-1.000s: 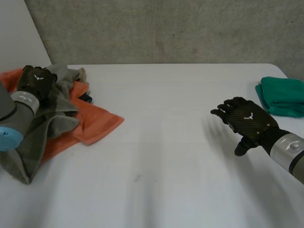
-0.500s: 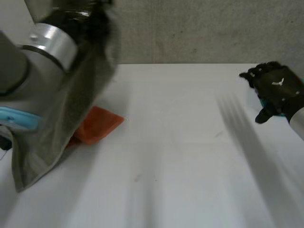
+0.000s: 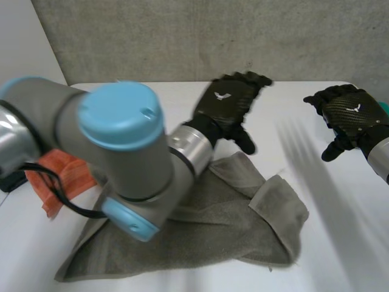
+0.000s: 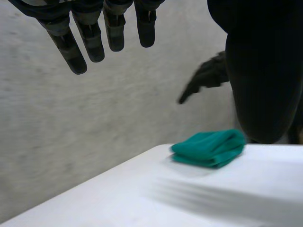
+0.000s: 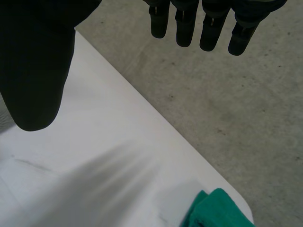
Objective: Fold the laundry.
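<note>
Fingers straight, both hands empty

A grey towel (image 3: 206,225) is seen lying rumpled on the table (image 3: 340,243) in the head view, the left hand (image 3: 228,103) held above its far edge, the right hand (image 3: 349,115) well apart. A folded green cloth (image 4: 208,147) is shown by both wrist views.

Soft, even light brightens the white worktop (image 3: 340,243); the grey towel (image 3: 213,219) throws a faint shadow at six o'clock.

1. Left arm (image 3: 48,115): grey joints; light-blue caps (image 3: 115,118) at 12 and 6 o'clock of its elbow; silver wrist ring (image 3: 191,152).
2. Left hand (image 3: 226,104): black weave, white mark on back.
3. Right hand (image 3: 347,114): black, white mark too.
</note>
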Robot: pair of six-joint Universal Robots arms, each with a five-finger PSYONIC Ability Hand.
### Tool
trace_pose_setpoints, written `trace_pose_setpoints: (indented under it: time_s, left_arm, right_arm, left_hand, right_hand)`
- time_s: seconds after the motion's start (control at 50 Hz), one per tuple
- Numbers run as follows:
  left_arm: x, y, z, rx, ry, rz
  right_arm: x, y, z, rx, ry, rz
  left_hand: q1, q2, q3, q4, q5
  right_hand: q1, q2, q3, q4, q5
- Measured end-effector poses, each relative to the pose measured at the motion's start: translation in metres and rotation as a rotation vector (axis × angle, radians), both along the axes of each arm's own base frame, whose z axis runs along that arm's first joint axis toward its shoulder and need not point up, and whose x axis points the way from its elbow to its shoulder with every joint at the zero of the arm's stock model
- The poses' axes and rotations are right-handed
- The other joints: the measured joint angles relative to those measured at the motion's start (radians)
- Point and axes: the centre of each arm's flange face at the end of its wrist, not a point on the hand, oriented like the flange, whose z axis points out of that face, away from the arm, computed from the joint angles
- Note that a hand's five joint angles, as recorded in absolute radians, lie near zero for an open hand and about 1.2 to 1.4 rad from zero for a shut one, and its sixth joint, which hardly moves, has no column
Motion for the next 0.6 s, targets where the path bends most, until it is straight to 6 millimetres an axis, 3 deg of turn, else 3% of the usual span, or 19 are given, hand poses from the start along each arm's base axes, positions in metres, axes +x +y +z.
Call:
trace_pose_setpoints:
  time_s: [0.08,0.18,0.36,0.46,0.6]
  left_arm:
    - [0.035,-0.009,0.014,-0.042,-0.084,0.109]
    - [0.075,-0.007,0.018,-0.077,-0.205,0.216]
    - [0.14,0.003,-0.013,-0.075,-0.455,0.409]
    - [0.155,0.0,-0.039,-0.05,-0.53,0.463]
    - [0.15,-0.021,-0.072,-0.045,-0.542,0.488]
  right_arm:
    - [0.004,0.003,-0.002,0.022,0.006,0.038]
    - [0.011,0.014,-0.004,0.066,0.037,0.117]
    - [0.036,0.048,-0.008,0.159,0.142,0.29]
    - [0.062,0.054,-0.017,0.208,0.165,0.311]
    - [0.11,0.05,-0.038,0.313,0.076,0.248]
  left_hand:
    - [0.0,0.0,0.0,0.0,0.0]
    - [0.0,0.0,0.0,0.0,0.0]
    - [0.0,0.0,0.0,0.0,0.0]
    - [0.0,0.0,0.0,0.0,0.0]
    - [0.0,0.0,0.0,0.0,0.0]
  right_hand:
    - [0.0,0.0,0.0,0.0,0.0]
    - [0.0,0.0,0.0,0.0,0.0]
    - [0.0,0.0,0.0,0.0,0.0]
    - [0.0,0.0,0.0,0.0,0.0]
    - [0.0,0.0,0.0,0.0,0.0]
